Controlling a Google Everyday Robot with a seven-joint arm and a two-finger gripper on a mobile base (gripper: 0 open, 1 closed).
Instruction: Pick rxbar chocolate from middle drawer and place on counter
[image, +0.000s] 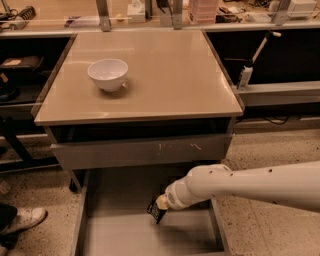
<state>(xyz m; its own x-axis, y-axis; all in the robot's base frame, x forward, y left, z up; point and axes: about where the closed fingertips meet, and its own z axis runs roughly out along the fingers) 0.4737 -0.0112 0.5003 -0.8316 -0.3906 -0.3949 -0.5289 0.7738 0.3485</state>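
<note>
The middle drawer (125, 235) stands pulled open below the counter (160, 75), its grey floor showing. My white arm reaches in from the right. My gripper (161, 204) is inside the drawer near its middle, shut on the rxbar chocolate (155, 211). The black bar hangs tilted at the gripper's tip, well above the drawer floor. The beige counter is above and behind the gripper.
A white bowl (107, 74) sits on the counter's left side. A grey drawer front with scratches (145, 150) is closed right above the open drawer. A cluttered bench (150, 12) runs along the back. A person's shoe (22, 220) is at the lower left.
</note>
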